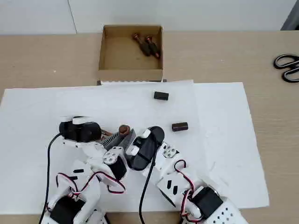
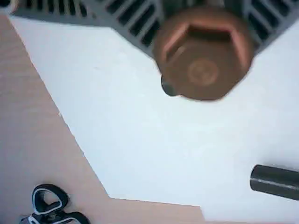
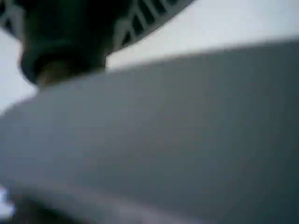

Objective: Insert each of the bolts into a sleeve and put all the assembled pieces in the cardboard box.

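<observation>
My left pincer (image 1: pixel 119 136) pinches the copper-coloured hex-headed metal bolt (image 2: pixel 203 56). The right pincer (image 1: pixel 134 140) is just beside it; I cannot tell its state.

Looks like a robotics lab bench or maker desk, not a home. Light wood-grain table (image 1: pixel 261 56) against a plain white wall (image 1: pixel 187 14). White paper sheet (image 1: pixel 42 112) laid down as a work mat. Two small white robot arms (image 1: pixel 205 200) side by side at the near edge, red-and-black servo wires (image 1: pixel 93 179) left exposed. Black-handled scissors (image 1: pixel 287 67) lie off to one side, and an open cardboard box (image 1: pixel 105 60) sits at the back of the sheet.
</observation>
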Robot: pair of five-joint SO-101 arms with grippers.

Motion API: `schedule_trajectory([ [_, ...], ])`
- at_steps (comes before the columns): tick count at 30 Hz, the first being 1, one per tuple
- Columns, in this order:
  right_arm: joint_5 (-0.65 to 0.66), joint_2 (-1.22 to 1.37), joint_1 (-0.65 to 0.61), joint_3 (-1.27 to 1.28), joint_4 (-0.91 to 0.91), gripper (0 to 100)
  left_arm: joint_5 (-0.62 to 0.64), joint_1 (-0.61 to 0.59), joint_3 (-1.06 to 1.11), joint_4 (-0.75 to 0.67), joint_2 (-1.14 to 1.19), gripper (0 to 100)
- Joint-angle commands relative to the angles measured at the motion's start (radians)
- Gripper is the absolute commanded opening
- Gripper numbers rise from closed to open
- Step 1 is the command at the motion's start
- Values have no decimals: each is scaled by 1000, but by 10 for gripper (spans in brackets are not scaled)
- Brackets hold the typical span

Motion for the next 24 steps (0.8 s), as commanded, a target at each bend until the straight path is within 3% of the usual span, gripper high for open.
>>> schedule_trajectory([
  [1,57,-13,-1,-18,-65,2,-5,-2,2,49,-9,5],
  [10,120,-13,-1,-18,-177,2,-29,89,62,48,-9,5],
  [13,121,-13,1,-18,-174,2,-92,94,88,44,-9,5],
  [19,121,-13,1,-11,-173,2,-104,89,84,41,-11,6],
  [24,121,-7,2,-2,-171,2,-109,89,84,41,-9,143],
])
